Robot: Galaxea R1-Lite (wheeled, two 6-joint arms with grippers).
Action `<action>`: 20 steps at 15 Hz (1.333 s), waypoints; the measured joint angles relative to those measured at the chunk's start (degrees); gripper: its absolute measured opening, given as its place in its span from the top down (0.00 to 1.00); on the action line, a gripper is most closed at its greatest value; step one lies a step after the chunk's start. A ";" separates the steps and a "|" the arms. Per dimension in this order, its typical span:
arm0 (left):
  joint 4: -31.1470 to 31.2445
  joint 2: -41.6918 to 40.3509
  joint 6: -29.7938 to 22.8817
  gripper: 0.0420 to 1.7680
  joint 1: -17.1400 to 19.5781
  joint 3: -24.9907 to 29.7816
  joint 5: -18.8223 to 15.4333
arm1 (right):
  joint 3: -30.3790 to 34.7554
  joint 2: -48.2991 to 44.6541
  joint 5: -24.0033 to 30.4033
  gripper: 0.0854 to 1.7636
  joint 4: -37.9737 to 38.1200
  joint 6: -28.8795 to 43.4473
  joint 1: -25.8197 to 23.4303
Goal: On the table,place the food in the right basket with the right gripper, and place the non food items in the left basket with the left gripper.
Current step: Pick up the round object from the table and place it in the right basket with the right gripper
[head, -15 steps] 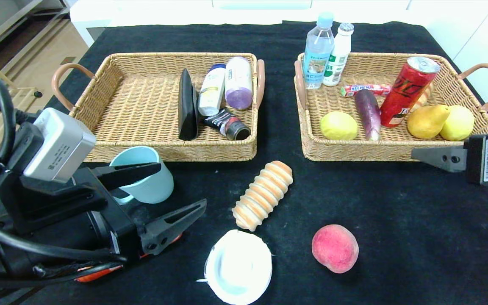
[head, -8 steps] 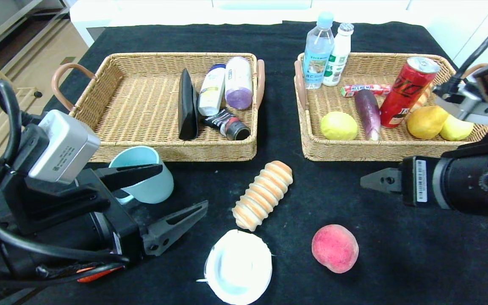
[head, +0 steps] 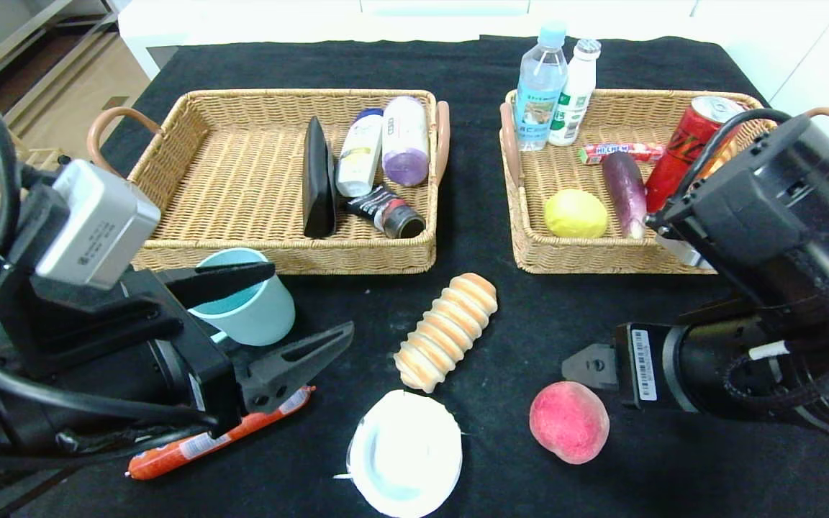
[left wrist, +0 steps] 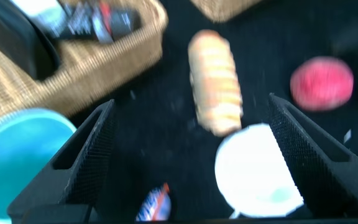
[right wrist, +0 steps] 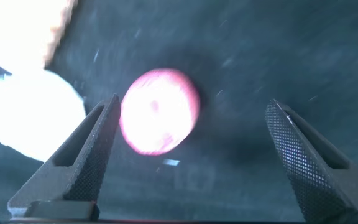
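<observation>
A pink peach [head: 569, 421] lies on the black table near the front; in the right wrist view it [right wrist: 159, 119] sits ahead of the jaws, near one finger. My right gripper [right wrist: 188, 155] is open and empty, just right of the peach; only one fingertip [head: 587, 365] shows in the head view. My left gripper [head: 299, 313] is open and empty at the front left, beside a light blue cup [head: 245, 306]. A ridged bread roll [head: 447, 331], a white lid [head: 405, 453] and an orange sausage [head: 216, 435] lie on the table.
The left wicker basket [head: 170, 173] holds a black flat item, bottles and a dark tube. The right wicker basket [head: 580, 255] holds bottles, a red can, a lemon, an eggplant and a candy bar. My right arm hides its right part.
My right arm has swung in from the right edge, down and left toward the peach. My left gripper has shifted slightly, uncovering the orange sausage.
</observation>
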 joint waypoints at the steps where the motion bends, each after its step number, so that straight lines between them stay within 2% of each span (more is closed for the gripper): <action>1: 0.01 0.00 0.00 0.03 -0.02 -0.60 -0.02 | -0.59 0.91 0.00 0.04 0.88 0.72 0.95; 5: 0.09 0.00 0.02 0.03 0.05 1.83 -0.06 | -3.28 4.47 0.02 0.04 1.79 1.94 2.65; 16: 0.00 -0.10 0.09 0.03 0.13 2.10 -0.09 | -3.72 9.92 -0.34 0.04 1.82 2.51 2.88; 18: 0.00 -0.12 0.11 0.03 2.45 2.10 -0.05 | -3.69 10.84 -0.41 0.04 1.82 2.51 2.88; 20: -0.02 -0.15 0.11 0.03 1.33 2.10 -0.09 | -3.64 11.72 -0.39 0.04 1.79 2.54 2.85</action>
